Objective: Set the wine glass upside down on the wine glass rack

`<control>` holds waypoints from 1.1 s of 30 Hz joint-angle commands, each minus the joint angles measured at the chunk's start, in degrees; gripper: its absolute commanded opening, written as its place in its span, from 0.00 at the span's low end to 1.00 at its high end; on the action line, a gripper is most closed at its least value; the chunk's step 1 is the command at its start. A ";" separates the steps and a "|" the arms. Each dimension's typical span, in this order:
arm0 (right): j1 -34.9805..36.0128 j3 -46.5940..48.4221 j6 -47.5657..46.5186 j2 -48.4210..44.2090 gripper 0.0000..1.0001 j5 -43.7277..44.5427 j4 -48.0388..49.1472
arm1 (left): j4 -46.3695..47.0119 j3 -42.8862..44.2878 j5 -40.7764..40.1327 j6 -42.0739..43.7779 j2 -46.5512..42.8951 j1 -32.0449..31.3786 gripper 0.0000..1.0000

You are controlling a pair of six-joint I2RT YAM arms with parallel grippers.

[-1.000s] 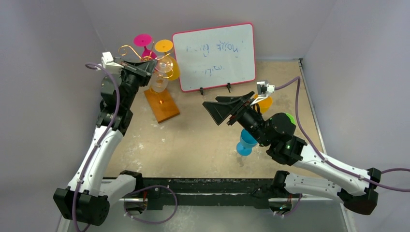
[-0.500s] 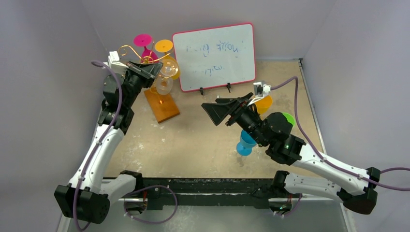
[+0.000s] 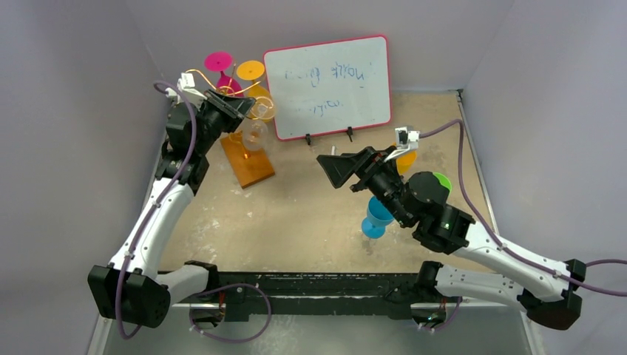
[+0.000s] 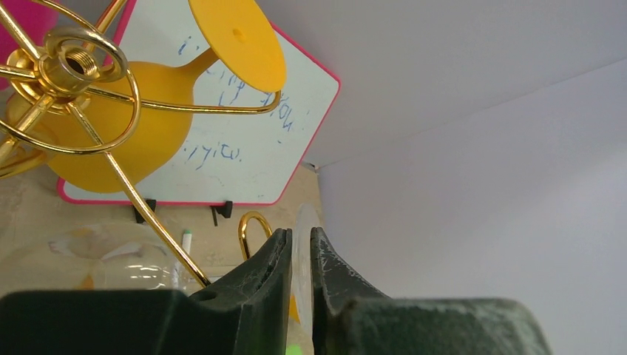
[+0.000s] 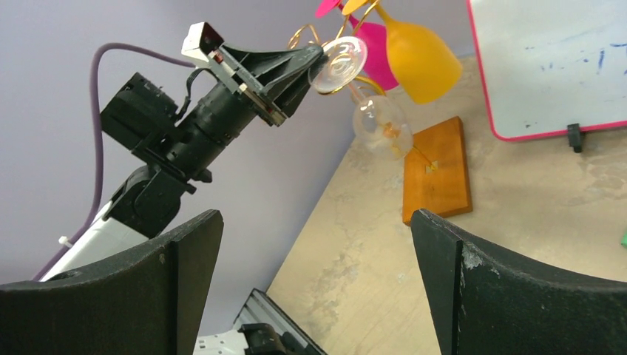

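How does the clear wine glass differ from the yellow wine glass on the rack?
The clear wine glass is transparent; the yellow wine glass is opaque. The clear wine glass has its foot between the fingers of the left gripper; no gripper touches the yellow wine glass. Both are upside down, foot above bowl, at the wine glass rack.

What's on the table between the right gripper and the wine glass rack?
Nothing; the top view shows bare table between right gripper and wine glass rack.

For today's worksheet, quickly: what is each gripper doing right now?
Left gripper: opening, letting go of the foot of the clear wine glass.
Right gripper: open, holding nothing.
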 commanded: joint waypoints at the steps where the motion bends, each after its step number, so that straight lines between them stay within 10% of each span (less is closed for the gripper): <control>1: -0.10 1.58 1.16 -2.66 1.00 4.86 -1.90 | 1.66 4.69 1.03 3.74 -0.14 0.29 0.16; 15: -0.10 2.68 6.36 -5.01 1.00 13.00 -19.10 | -7.61 11.43 2.21 11.34 1.78 0.29 0.49; 33: -0.04 5.72 12.78 -3.08 0.97 10.83 -42.74 | -19.13 19.73 0.23 22.07 3.09 0.29 0.55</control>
